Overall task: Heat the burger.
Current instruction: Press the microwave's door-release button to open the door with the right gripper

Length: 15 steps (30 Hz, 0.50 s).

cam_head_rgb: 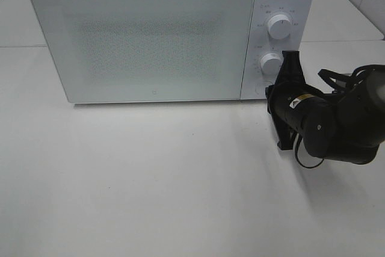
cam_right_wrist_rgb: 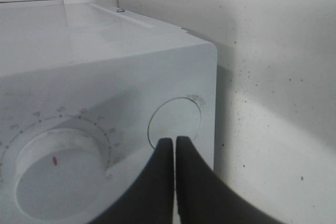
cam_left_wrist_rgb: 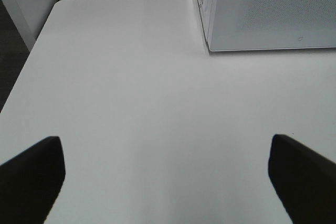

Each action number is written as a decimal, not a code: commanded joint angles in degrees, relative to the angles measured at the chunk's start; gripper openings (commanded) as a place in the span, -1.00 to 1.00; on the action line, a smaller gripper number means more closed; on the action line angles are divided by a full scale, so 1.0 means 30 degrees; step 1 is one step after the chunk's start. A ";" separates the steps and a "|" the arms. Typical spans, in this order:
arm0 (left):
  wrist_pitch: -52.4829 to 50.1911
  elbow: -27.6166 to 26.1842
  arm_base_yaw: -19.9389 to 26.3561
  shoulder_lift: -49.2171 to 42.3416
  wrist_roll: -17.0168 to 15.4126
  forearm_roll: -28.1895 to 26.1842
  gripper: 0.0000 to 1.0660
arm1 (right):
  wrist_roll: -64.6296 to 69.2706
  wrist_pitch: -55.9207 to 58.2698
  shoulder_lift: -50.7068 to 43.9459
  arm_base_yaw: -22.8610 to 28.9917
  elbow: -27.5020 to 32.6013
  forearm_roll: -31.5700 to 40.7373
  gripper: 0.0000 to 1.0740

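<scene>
The burger is out of view in every frame. The white microwave (cam_head_rgb: 150, 40) stands at the back of the table with its frosted door closed. My right gripper (cam_head_rgb: 271, 91) is shut with nothing between its fingers. Its joined tips (cam_right_wrist_rgb: 174, 142) sit at the edge of the round button (cam_right_wrist_rgb: 176, 119) on the control panel, beside the lower knob (cam_right_wrist_rgb: 55, 174). My left gripper (cam_left_wrist_rgb: 168, 182) is open over bare table, with its two dark fingers (cam_left_wrist_rgb: 31, 177) far apart. It faces the microwave's left front corner (cam_left_wrist_rgb: 210, 45) from a distance and does not show in the exterior high view.
The control panel carries an upper knob (cam_head_rgb: 280, 26) and a lower knob (cam_head_rgb: 271, 63). The white table (cam_head_rgb: 150, 179) stretches out in front of the microwave. Its left edge (cam_left_wrist_rgb: 26, 72) drops to a dark floor. A wall stands right of the microwave.
</scene>
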 commanded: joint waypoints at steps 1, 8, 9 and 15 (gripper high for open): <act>-0.0057 0.0000 0.0076 -0.0019 -0.0019 -0.0134 0.84 | -0.0267 0.0210 0.0153 -0.0191 -0.0382 -0.0286 -0.97; -0.0057 0.0000 0.0076 -0.0019 -0.0019 -0.0134 0.84 | 0.0038 0.0038 0.0974 -0.0210 -0.0554 -0.0248 -0.97; -0.0057 0.0000 0.0076 -0.0019 -0.0019 -0.0134 0.84 | 0.0038 0.0038 0.0974 -0.0210 -0.0554 -0.0248 -0.97; -0.0057 0.0000 0.0076 -0.0019 -0.0019 -0.0134 0.84 | -0.0057 0.0019 0.1299 -0.0210 -0.1375 -0.0458 -0.99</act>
